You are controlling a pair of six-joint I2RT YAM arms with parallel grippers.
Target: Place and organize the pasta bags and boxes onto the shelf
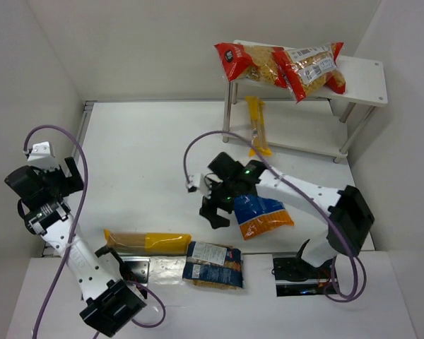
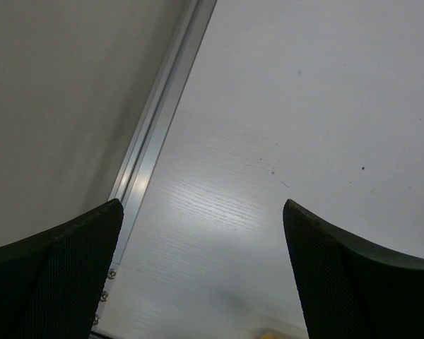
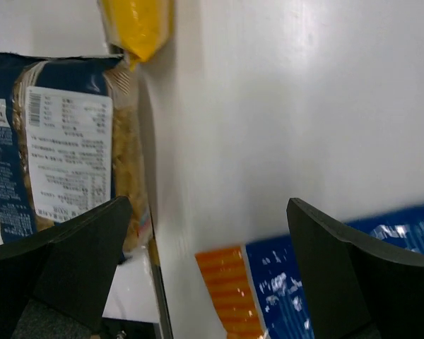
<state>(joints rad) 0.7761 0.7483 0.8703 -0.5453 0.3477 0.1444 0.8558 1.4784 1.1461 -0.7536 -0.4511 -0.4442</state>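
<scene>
Left gripper point(image 2: 201, 212) and right gripper point(image 3: 208, 208) gape empty; we judge the blue-and-orange bag point(image 1: 265, 215) at centre soft, slippery, best pinched at its orange end.

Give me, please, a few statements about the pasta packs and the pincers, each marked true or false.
1. Two red-ended bags lie on the shelf's top board. True.
2. The blue-and-orange bag sits on the shelf's lower board. False: it lies on the table beside the right pincer.
3. Both pincers are open and empty. True.
4. The left pincer holds the dark-blue bag. False: that bag lies on the table next to a yellow spaghetti pack.
</scene>
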